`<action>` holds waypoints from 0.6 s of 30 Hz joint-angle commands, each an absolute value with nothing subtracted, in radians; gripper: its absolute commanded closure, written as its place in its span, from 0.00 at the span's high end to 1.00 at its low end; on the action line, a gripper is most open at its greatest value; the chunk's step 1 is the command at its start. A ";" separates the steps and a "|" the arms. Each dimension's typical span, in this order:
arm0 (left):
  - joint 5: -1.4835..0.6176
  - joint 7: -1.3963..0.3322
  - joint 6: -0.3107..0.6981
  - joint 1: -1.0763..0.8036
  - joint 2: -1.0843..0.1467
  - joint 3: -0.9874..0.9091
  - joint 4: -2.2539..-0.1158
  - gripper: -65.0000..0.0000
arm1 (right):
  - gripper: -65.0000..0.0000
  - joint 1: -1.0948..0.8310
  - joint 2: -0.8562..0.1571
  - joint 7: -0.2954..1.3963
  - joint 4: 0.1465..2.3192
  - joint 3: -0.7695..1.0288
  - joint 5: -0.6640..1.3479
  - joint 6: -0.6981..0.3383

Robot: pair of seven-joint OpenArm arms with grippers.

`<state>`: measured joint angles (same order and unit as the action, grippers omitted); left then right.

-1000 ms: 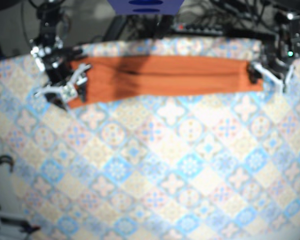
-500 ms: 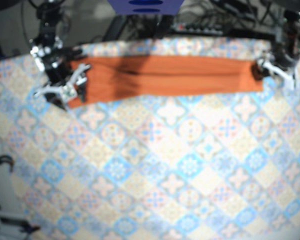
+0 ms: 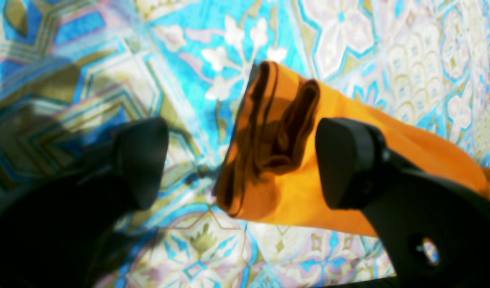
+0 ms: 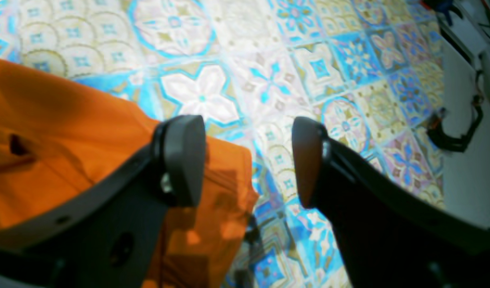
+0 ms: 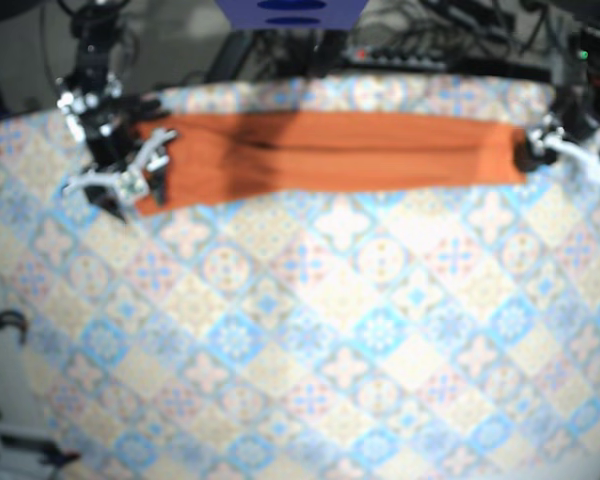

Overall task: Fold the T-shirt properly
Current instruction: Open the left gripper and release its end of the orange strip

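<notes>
The orange T-shirt (image 5: 330, 150) lies folded into a long narrow band across the far side of the patterned tablecloth (image 5: 330, 330). My right gripper (image 5: 130, 178) hovers over the band's left end. In the right wrist view it (image 4: 247, 162) is open, one finger above the shirt's corner (image 4: 49, 132) and the other above bare cloth. My left gripper (image 5: 547, 145) sits at the band's right end. The left wrist view shows it (image 3: 245, 164) open, with the layered end of the shirt (image 3: 269, 200) between the fingers and not gripped.
Cables and dark gear crowd the strip behind the table's far edge, with a blue object (image 5: 290, 12) at the top centre. A black cable loop (image 5: 2, 335) hangs off the table's left side. Both arm bases stand at the far corners.
My left gripper has turned but barely shifted, still over the shirt's end. My right gripper has barely shifted. The shirt lies as before.
</notes>
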<state>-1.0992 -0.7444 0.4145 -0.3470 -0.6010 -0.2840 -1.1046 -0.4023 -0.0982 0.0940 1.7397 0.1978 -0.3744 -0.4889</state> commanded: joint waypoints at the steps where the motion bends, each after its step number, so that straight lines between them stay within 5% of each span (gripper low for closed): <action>1: -1.084 -0.786 0.398 -0.334 -0.602 -0.277 -1.102 0.89 | 0.52 -0.398 -0.105 0.071 1.761 0.202 -0.363 -0.481; 18: -1.076 -0.977 0.398 -0.246 -0.541 -0.272 -1.102 0.89 | 0.52 -0.398 -0.105 0.071 1.761 0.203 -0.364 -0.481</action>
